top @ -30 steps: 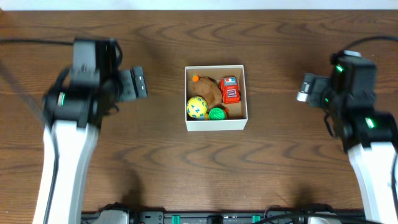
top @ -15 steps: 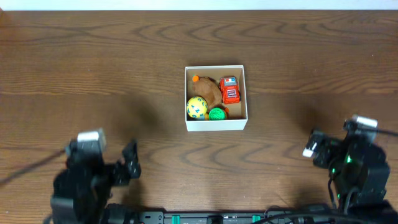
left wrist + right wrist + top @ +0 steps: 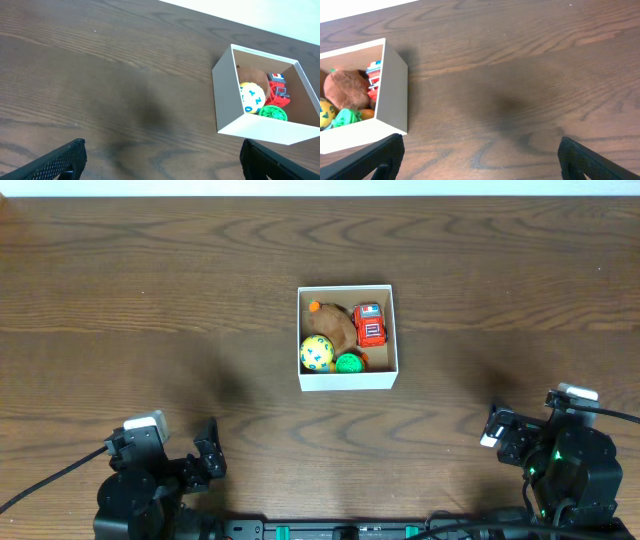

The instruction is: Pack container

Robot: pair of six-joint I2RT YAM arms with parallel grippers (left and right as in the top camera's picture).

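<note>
Dark wood bench [image 3: 150, 300]. Left arm [image 3: 140, 500] and right arm [image 3: 565, 475] sit folded low at the near edge, both cut off by the frame (wrist views catch only 2 fingertips each). Left jaws released, spread wide, empty; right jaws the same. Container [image 3: 347, 379] sits mid-bench, well apart from both arms. Inside: brown lump [image 3: 335, 328] (can't tell what), red truck [image 3: 370, 325], yellow ball [image 3: 317, 352], green ball [image 3: 348, 363].

Both arms sit folded low and apart. The left claw [image 3: 161, 146] and right claw [image 3: 480, 142] each hold their fingers spread wide.
</note>
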